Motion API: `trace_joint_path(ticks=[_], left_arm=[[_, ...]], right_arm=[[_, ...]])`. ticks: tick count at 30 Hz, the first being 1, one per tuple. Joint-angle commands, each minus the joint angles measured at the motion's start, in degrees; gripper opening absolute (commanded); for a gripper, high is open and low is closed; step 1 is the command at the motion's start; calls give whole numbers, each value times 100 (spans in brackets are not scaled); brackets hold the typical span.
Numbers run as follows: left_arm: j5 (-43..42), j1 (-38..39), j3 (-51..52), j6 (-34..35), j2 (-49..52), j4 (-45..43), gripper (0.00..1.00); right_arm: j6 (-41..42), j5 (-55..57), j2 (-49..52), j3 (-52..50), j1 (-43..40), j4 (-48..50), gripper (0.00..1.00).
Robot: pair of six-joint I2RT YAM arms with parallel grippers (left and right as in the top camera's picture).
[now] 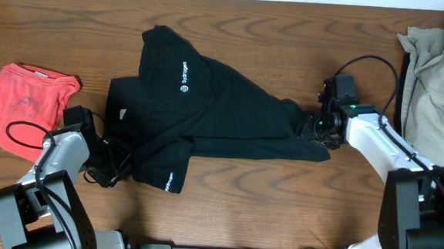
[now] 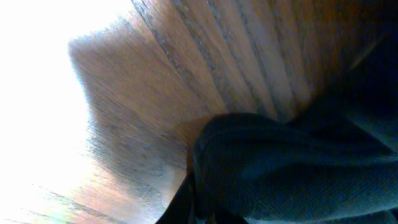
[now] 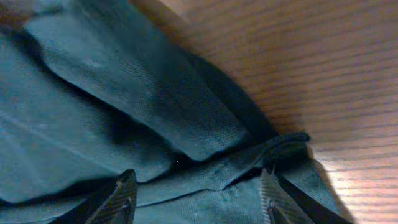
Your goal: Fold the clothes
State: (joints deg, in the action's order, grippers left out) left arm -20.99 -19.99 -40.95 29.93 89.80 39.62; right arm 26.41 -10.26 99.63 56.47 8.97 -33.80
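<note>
**Black collared shirt spread across the middle of the wood-grain tabletop (image 1: 274,27), an arm at each end.**

The shirt (image 1: 216,101) was soft, matte and creased, a rough wedge with its long axis running 9 to 3 o'clock and narrowing to a bunched tip at 3. White logo lettering (image 1: 185,74) sat near its 11 o'clock part. The left tool (image 1: 110,164) lay low at the 8 o'clock edge, pressed into dark cloth; its grip could not be told. The right arm reached in from 4 o'clock, its tool (image 1: 314,126) at the tip, fingers (image 3: 124,196) spread apart over folded twill. A coral-red tee (image 1: 22,104) lay at 9 o'clock and a rumpled beige garment (image 1: 441,76) at 2.
</note>
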Motion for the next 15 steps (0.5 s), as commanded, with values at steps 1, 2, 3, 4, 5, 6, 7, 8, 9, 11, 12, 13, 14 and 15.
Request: trace_joint_path(ticks=[1,2,3,4,5,6,7,8,9,11,12,13,14,15], left_arm=[[87,-20,39,-57,-33,-2,6],[87,-20,39,-57,-33,-2,6],[87,-20,39,-57,-33,-2,6],[87,-17,39,-57,-33,-2,6],[87,-20,39,-57,-33,0,6],[87,-20,39,-57,-33,-2,6],[87,-20,39,-57,-33,-2,6],[87,-20,39,-57,-33,-4,6],[87,-20,39,-57,-33,-4,6],[87,-20,39,-57,-33,-2,6],[87,-20,39,-57,-33,-2,6],[87,-20,39,-57,-33,-2,6],[87,-20,39,-57,-33,0,6],[87,-20,39,-57,-33,-2,6]], right_arm=[[114,144,229,85,190,-7,62],[133,173,282,85,214,-7,61],[146,170,313,85,227,-13,61],[146,170,345,85,236,-20,61],[146,173,350,85,236,-26,61],[144,177,356,85,234,-26,59],[144,190,356,85,234,-24,56],[144,190,356,85,234,-22,52],[144,190,356,85,234,-26,43],[144,192,356,85,229,-46,27],[144,190,356,85,229,-50,22],[144,190,356,85,229,-50,20],[144,192,356,85,229,-55,18],[142,190,356,85,229,-70,13]])
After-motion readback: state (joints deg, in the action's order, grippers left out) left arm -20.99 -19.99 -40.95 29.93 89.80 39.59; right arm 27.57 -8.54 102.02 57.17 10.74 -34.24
